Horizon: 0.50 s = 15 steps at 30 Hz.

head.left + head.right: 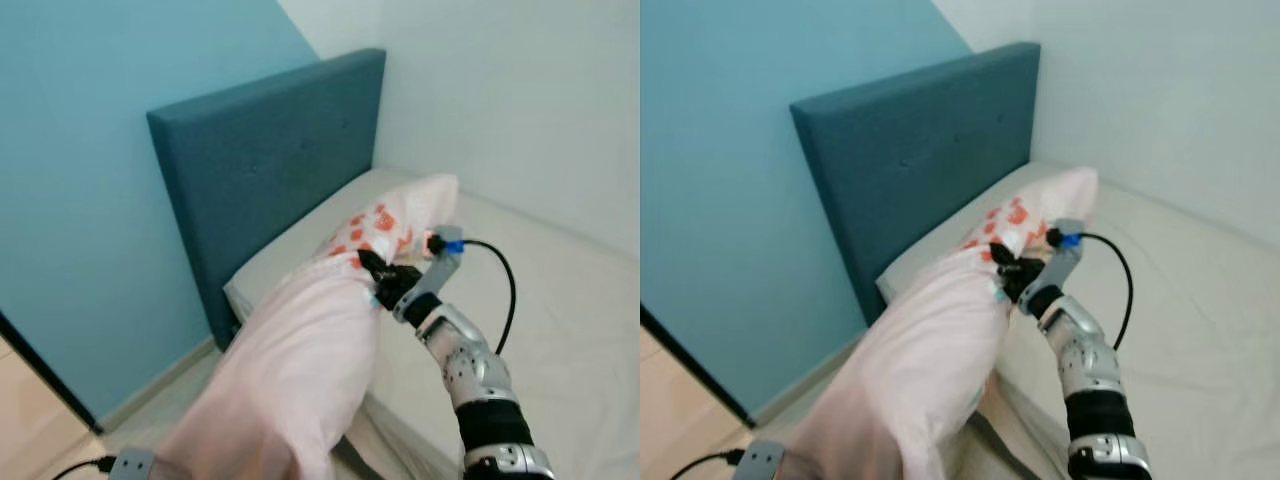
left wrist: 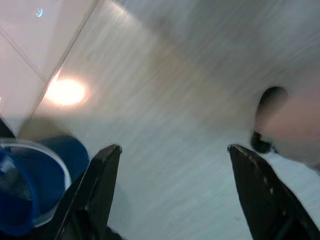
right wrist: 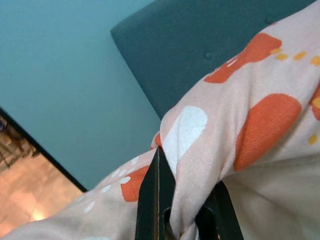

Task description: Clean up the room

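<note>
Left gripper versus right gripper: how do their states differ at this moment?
The right gripper is shut on a fold of the pink pillow, while the left gripper is open and holds nothing. The right gripper is raised over the bed near the blue headboard; the left gripper points at a pale floor beside a blue bucket. Both have two long black fingers.

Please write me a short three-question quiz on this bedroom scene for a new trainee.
1. True or false: the right gripper is shut on the pink pillow.
2. The pillow's far end rests on: A) the floor, B) the mattress, C) a chair.
3. What stands upright at the head of the bed?

Key:
1. True; the wrist view shows pink fabric with orange patches pinched between its fingers.
2. B.
3. The dark teal headboard, against the blue wall.
</note>
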Tool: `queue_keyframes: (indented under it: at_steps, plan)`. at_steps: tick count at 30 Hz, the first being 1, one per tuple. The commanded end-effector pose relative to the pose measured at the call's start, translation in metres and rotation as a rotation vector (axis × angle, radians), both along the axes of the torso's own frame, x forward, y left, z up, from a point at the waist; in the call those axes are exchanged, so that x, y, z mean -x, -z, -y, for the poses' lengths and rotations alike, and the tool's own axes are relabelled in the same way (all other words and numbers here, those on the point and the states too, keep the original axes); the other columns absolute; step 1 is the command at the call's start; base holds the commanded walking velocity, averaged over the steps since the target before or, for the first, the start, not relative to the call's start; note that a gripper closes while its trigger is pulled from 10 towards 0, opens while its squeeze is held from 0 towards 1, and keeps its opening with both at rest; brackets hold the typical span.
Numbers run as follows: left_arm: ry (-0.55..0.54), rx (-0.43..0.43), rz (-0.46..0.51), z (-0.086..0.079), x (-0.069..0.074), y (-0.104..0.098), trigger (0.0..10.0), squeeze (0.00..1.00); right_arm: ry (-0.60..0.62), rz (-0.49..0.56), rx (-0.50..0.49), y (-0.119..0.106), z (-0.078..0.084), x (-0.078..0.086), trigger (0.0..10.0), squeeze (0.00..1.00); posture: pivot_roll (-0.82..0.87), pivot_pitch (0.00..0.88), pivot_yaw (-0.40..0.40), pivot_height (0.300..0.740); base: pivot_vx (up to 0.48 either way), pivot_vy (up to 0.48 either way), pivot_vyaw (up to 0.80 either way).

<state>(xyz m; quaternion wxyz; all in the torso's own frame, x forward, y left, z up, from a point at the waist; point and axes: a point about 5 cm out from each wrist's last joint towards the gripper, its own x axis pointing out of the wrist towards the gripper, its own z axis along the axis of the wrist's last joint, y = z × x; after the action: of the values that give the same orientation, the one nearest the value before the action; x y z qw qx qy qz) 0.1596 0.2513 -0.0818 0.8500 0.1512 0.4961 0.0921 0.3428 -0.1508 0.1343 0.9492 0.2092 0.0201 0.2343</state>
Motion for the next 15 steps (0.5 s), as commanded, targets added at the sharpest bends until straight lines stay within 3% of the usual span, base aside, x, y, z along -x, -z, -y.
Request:
queue_keyframes:
  at_steps: [1,12,15]
  plan:
    - [-0.019,0.000,-0.019,-0.0017,0.0053,0.0019,10.0,0.00,0.034,0.104,-0.008,-0.0194,0.0045,-0.0040,10.0,0.00,0.03,0.000,-0.031,0.740,0.000,0.000,0.76]
    - [-0.018,0.012,-0.025,0.0002,0.0078,0.0034,10.0,0.00,0.054,0.096,0.010,-0.0183,0.0058,-0.0038,10.0,0.00,0.02,0.000,-0.032,0.740,0.000,0.000,0.00]
    - [-0.031,0.009,-0.032,-0.0075,0.0144,0.0036,10.0,0.00,0.027,0.118,0.033,-0.0214,0.0016,-0.0021,10.0,0.00,0.02,0.000,-0.031,0.740,0.000,0.000,0.80]
